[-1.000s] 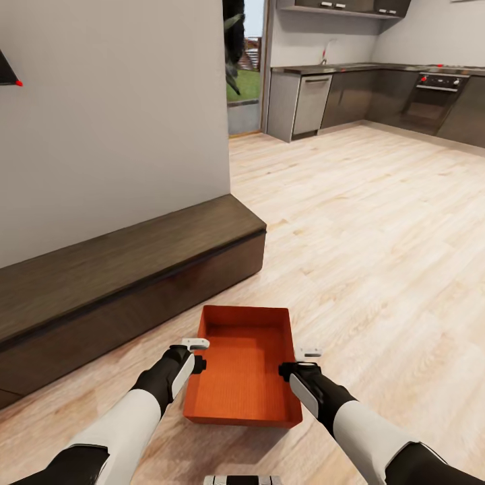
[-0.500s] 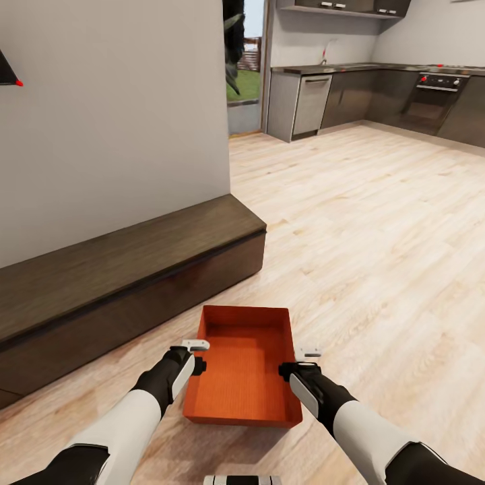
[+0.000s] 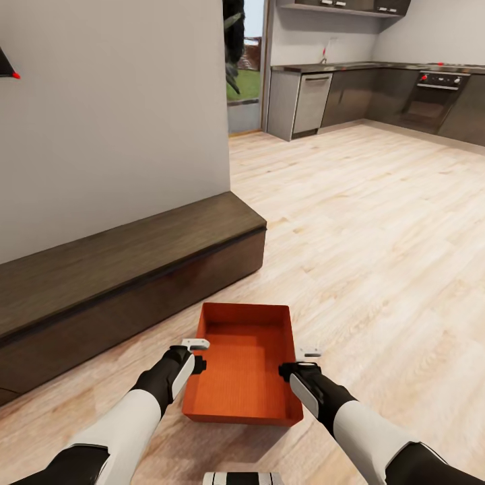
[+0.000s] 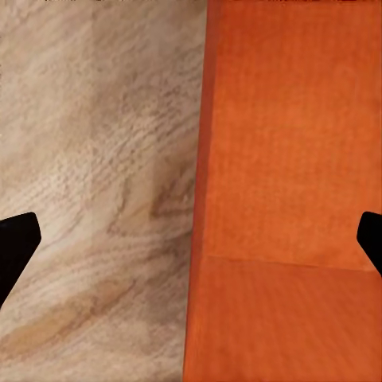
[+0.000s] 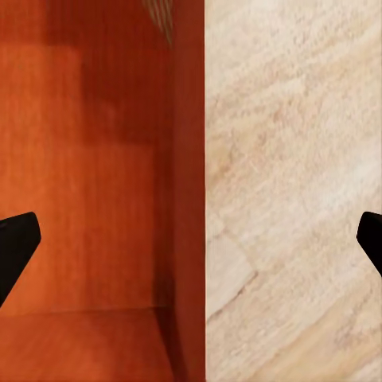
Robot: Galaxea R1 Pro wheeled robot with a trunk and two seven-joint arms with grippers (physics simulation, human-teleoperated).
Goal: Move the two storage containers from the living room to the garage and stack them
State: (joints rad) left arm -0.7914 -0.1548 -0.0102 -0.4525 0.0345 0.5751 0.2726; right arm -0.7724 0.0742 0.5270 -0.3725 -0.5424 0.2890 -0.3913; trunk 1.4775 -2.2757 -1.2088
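Note:
One orange-red storage container [image 3: 242, 364] sits low in front of me over the living room's light wood plank floor [image 3: 377, 256]; whether it touches the planks I cannot tell. My left gripper [image 3: 197, 355] is open and straddles the container's left wall [image 4: 199, 159], one dark fingertip [image 4: 16, 243] outside over the planks. My right gripper [image 3: 303, 359] is open astride the right wall [image 5: 187, 159] in the same way. In both wrist views the fingertips stand far apart with the wall between them, not touching it. The container [image 5: 79, 159] is empty. The garage is out of view.
A long dark low cabinet [image 3: 121, 269] runs along the grey wall [image 3: 114, 121] close on the left. Ahead, open plank floor leads to a kitchen with dark counters [image 3: 377, 94] and a glazed doorway [image 3: 244, 81]. A TV corner [image 3: 5, 67] shows at upper left.
The whole picture has shifted very slightly, so the camera moved a touch. Both grippers and the container keep the same relation to each other.

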